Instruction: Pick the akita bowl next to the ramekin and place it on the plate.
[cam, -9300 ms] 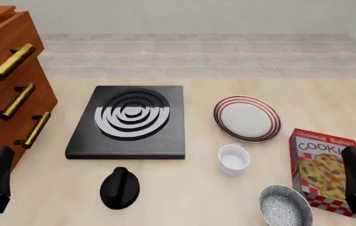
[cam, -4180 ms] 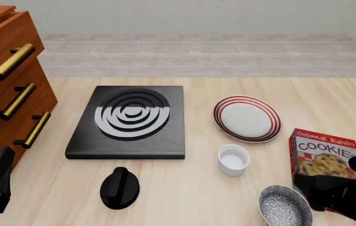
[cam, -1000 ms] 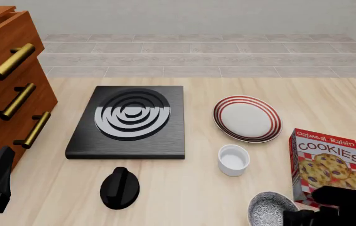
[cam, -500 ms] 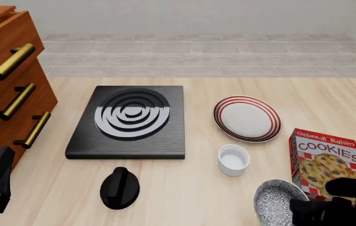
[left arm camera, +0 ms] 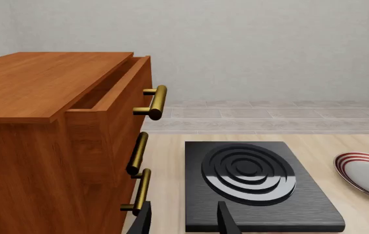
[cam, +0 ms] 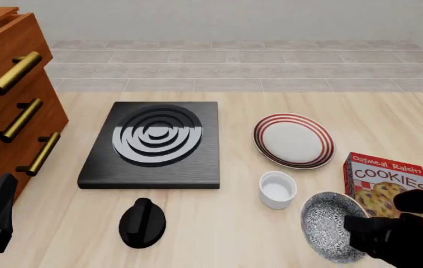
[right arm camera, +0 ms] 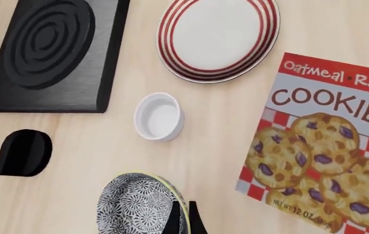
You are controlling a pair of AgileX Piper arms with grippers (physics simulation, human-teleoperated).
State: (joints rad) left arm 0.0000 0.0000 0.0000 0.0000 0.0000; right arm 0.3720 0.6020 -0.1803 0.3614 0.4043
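The right gripper (cam: 360, 237) has its fingers pinched on the rim of the akita bowl (cam: 329, 231), a speckled grey-white dish tilted above the pale wooden bench (cam: 219, 223). The glossy cookie box (cam: 386, 187) stands just beside it; the smooth white ramekin (cam: 277, 189) sits between bowl and red-ringed plate (cam: 294, 140). The left gripper (left arm camera: 183, 224) hangs with fingers spread near the wooden drawers (left arm camera: 61, 146) and black stove burner (cam: 151, 144).

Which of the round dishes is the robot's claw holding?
The speckled grey-and-white akita bowl, tilted and pinched at its rim by the right gripper. The plain white ramekin and the red-ringed white plate sit untouched.
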